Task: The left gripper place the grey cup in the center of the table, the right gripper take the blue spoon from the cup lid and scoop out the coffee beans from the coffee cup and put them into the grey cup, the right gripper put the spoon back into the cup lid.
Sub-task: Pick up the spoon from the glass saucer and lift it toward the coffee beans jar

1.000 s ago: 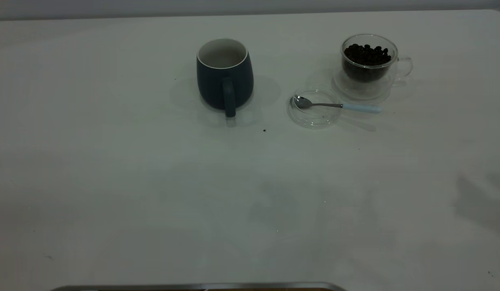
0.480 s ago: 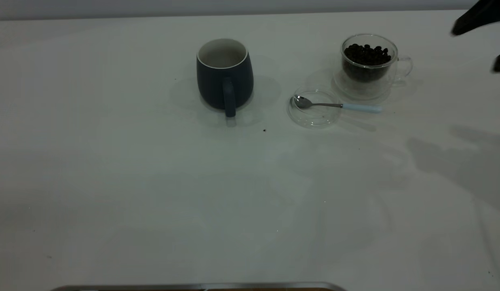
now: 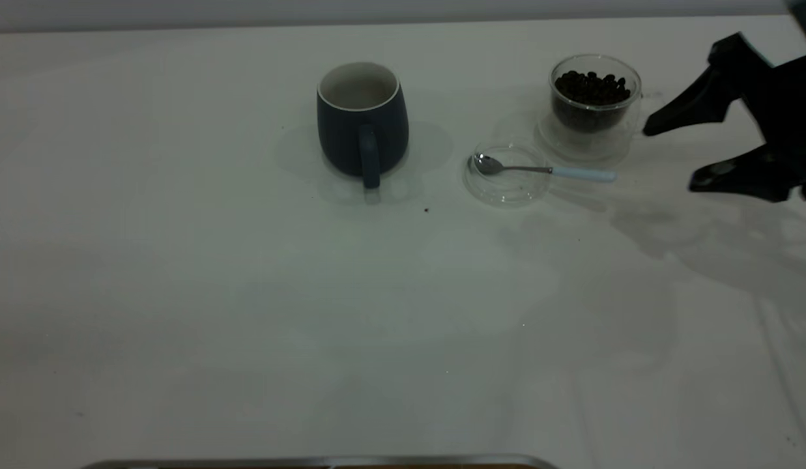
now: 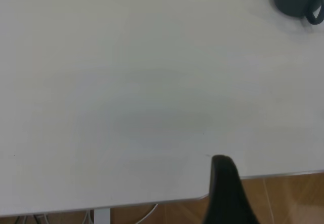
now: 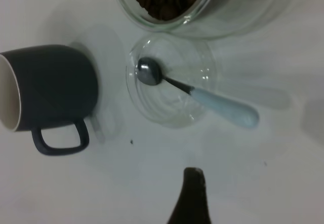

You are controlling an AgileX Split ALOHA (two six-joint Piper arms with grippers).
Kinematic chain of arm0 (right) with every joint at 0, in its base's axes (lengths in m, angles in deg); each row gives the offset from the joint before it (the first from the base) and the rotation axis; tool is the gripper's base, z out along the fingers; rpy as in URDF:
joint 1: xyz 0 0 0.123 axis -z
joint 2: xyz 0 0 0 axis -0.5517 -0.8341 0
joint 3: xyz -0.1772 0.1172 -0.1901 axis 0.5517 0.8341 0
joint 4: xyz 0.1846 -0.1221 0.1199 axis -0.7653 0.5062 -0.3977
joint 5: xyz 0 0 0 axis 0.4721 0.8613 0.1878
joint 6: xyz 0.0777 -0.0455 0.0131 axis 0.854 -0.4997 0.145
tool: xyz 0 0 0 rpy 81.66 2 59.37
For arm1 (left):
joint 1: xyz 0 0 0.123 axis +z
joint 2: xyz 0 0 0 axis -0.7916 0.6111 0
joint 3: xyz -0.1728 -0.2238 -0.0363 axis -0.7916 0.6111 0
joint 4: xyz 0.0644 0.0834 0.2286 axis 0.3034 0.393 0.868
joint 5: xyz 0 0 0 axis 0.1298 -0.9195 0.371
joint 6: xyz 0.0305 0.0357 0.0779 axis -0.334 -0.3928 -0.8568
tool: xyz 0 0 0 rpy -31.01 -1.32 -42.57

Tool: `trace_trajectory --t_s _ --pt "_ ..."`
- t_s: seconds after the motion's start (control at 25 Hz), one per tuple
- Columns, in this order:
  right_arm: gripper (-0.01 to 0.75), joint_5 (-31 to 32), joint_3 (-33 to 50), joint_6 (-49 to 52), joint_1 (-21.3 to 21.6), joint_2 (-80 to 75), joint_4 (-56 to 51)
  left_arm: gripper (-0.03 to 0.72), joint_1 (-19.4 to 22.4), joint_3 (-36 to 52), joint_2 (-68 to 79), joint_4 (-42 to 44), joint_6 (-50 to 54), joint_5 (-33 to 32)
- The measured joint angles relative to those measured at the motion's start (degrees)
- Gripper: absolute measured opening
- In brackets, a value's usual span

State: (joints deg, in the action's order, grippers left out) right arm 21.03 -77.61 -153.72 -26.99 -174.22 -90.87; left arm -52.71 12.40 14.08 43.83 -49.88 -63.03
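Right gripper [image 3: 670, 153] fingers spread, empty, beside coffee cup [image 3: 595, 104]. Blue spoon [image 3: 546, 170] just ahead of fingertips, bowl in cup lid [image 3: 507, 174], handle overhanging rim toward gripper. Advise: descend, straddle handle crosswise, close gently; avoid nudging lid. Left gripper: open, empty.

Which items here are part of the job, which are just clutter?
In the job:
- grey cup
- coffee cup with coffee beans
- cup lid holding blue spoon
- right end effector, open, beside the coffee cup

Lying about:
- dark speck on the table
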Motion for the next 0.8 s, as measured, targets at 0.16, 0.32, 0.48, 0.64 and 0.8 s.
trace_trajectory --t_s 0.16,0.32,0.48,0.64,0.8 --pt "0.734 3.0 -4.2 -0.1 0.1 -5.9 0.0 0.530 0.0 0.0 0.0 0.0 0.0 0.0" --pt "0.727 5.6 -7.5 -0.1 0.2 -10.6 0.0 0.530 0.0 0.0 0.0 0.0 0.0 0.0" --pt "0.723 8.3 -10.6 -0.1 0.2 -14.2 0.0 0.530 0.0 0.0 0.0 0.0 0.0 0.0" --pt "0.718 11.2 -12.6 -0.1 0.2 -16.8 0.0 0.530 0.0 0.0 0.0 0.0 0.0 0.0" --pt "0.711 12.3 -13.6 0.4 -0.6 -17.4 0.0 0.530 0.0 0.0 0.0 0.0 0.0 0.0"
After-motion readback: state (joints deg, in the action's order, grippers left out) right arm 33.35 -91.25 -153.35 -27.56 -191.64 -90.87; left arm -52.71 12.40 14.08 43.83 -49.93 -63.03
